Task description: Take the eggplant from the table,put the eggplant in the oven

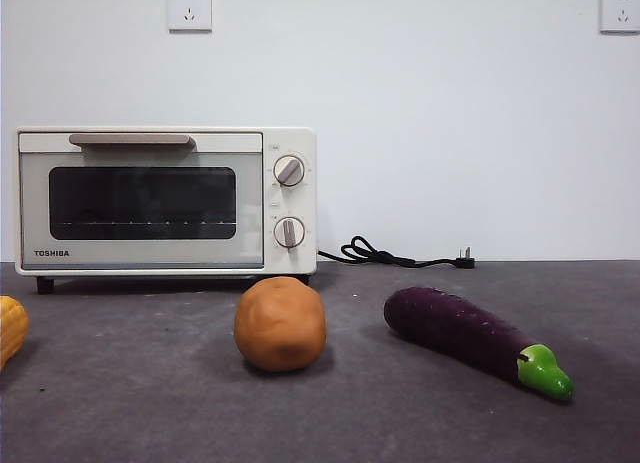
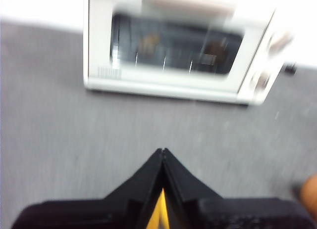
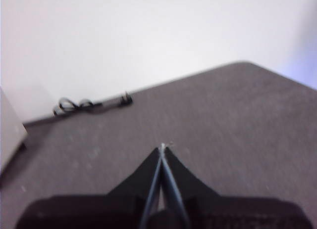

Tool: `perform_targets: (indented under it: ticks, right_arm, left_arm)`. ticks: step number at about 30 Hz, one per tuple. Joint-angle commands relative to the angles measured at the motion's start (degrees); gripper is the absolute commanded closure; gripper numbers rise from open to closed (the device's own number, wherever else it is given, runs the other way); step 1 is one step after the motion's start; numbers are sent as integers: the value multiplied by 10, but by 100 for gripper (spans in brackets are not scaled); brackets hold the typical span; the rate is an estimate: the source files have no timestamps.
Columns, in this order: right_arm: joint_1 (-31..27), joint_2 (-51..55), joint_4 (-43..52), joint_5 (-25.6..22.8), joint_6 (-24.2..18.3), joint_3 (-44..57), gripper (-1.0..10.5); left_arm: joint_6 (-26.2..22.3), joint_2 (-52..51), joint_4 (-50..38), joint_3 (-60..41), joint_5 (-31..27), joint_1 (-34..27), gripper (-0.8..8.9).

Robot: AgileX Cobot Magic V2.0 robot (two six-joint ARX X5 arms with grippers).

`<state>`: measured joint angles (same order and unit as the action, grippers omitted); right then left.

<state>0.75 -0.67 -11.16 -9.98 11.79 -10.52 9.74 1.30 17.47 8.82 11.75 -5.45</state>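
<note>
The oven (image 1: 165, 201) door is shut, facing the left pincer (image 2: 163, 151), whose jaws are pressed together; the right pincer (image 3: 162, 146), likewise closed, apparently cannot see the eggplant (image 1: 470, 337) lying on the surface (image 1: 120, 403); carrying it over first risks hitting the shut door.

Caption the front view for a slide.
Closed oven at back left; eggplant lies on the table, right of an orange-brown ball.
</note>
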Motion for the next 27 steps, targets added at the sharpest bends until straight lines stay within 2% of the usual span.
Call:
perform_targets:
  ticks: [1, 9, 14, 18, 23, 27]
  right_arm:
    - [0, -7, -7, 7, 28, -31, 955]
    - [0, -78, -93, 63, 30, -153, 955]
    - [0, -143, -141, 94, 26, -243, 955]
    - [0, -200, -177, 123, 1, -324, 955]
    - [0, -272, -229, 157, -24, -426, 955]
    - [0, -331, -278, 190, -49, -510, 955]
  left_arm:
    - [6, 9, -7, 30, 4, 2, 819]
    - [6, 92, 14, 156, 9, 2, 819]
    - [6, 160, 18, 243, 39, 3, 819]
    - [6, 211, 33, 322, 39, 4, 819]
    - [2, 274, 92, 429, 39, 4, 819]
    - [-9, 323, 138, 516, 75, 7, 819]
